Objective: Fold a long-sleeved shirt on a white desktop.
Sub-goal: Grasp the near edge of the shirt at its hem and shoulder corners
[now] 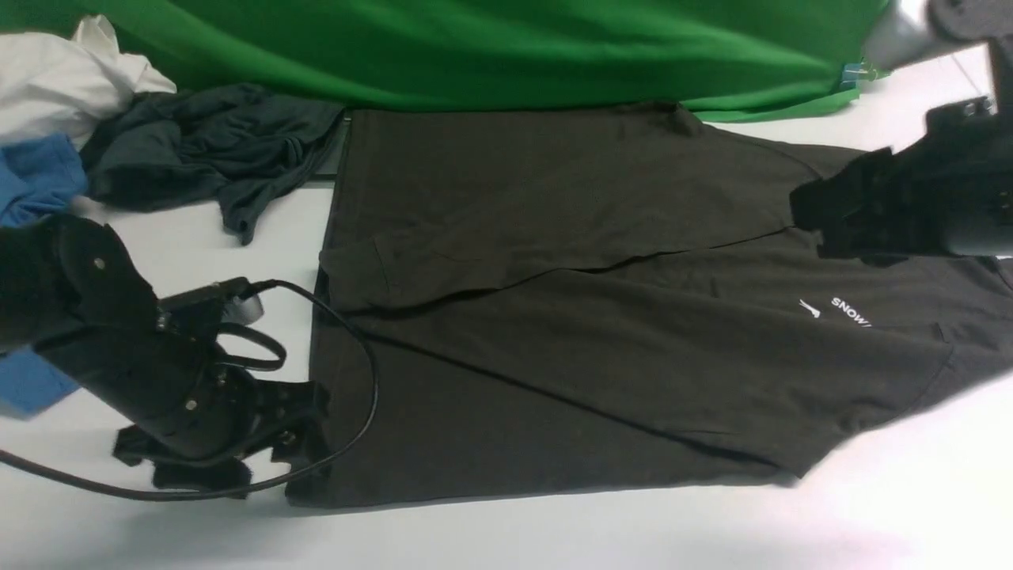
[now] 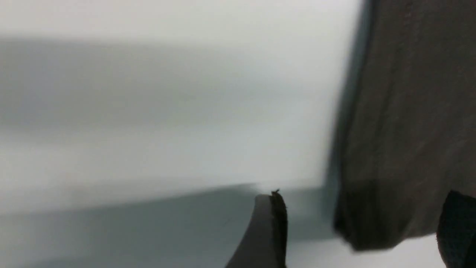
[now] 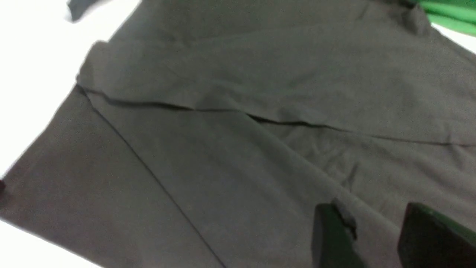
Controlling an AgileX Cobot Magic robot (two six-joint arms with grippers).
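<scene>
Shirt (image 1: 554,356) lies half-folded on desktop (image 1: 554,538); left tool (image 1: 305,431) and right tool (image 3: 372,219) both spread

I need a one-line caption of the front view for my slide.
Charcoal long-sleeved shirt lies sideways on the white desktop, one sleeve folded over; open left gripper at its hem corner.

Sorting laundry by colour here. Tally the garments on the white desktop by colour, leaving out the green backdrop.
Charcoal-black: 1, the long-sleeved shirt
Slate-grey: 1, the crumpled garment
Blue: 1, the blue garment, partly hidden
White: 1, the white garment
Total: 4
</scene>
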